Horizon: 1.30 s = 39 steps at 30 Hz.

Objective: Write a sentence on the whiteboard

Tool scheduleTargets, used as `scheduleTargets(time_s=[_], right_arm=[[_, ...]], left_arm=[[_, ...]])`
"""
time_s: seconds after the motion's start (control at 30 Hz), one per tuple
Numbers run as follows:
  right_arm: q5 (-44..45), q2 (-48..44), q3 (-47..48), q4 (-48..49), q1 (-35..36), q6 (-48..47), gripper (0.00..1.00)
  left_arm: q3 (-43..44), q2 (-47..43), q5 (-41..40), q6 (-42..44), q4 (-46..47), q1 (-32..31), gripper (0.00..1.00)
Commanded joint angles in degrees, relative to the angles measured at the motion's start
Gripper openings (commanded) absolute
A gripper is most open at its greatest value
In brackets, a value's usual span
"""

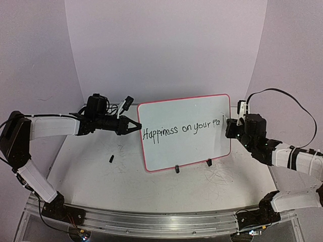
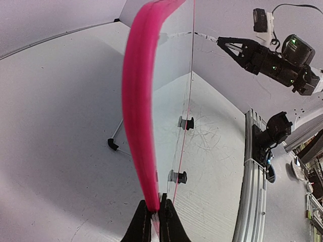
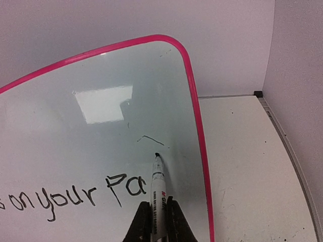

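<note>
The whiteboard [image 1: 184, 146] stands upright on two black clip feet at mid table, its rim pink-red. The sentence [image 1: 181, 129] reads "Happiness on your Pa". My left gripper [image 1: 137, 126] is shut on the board's left edge; the left wrist view shows the rim [image 2: 139, 111] pinched between the jaws of that gripper [image 2: 156, 207]. My right gripper [image 1: 229, 126] is at the board's right edge, shut on a white marker [image 3: 157, 194]. The marker tip [image 3: 157, 155] is at the board surface just right of "Pa" [image 3: 126, 185], near a thin stray stroke [image 3: 151, 139].
A small black marker cap [image 1: 111, 159] lies on the table left of the board. Faint grey scribbles [image 1: 217, 174] mark the tabletop in front of the board. A metal rail [image 1: 151, 222] runs along the near edge. White walls enclose the back and sides.
</note>
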Motion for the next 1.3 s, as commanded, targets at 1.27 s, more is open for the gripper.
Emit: scheduleTargets(time_s=[1.27], right_arm=[[-1.98,-0.52,-3.59,-1.61,-0.39,2.97,0.00]], left_arm=[[2.18,-2.37,1.75,2.82,-1.59,-1.45,0.00]])
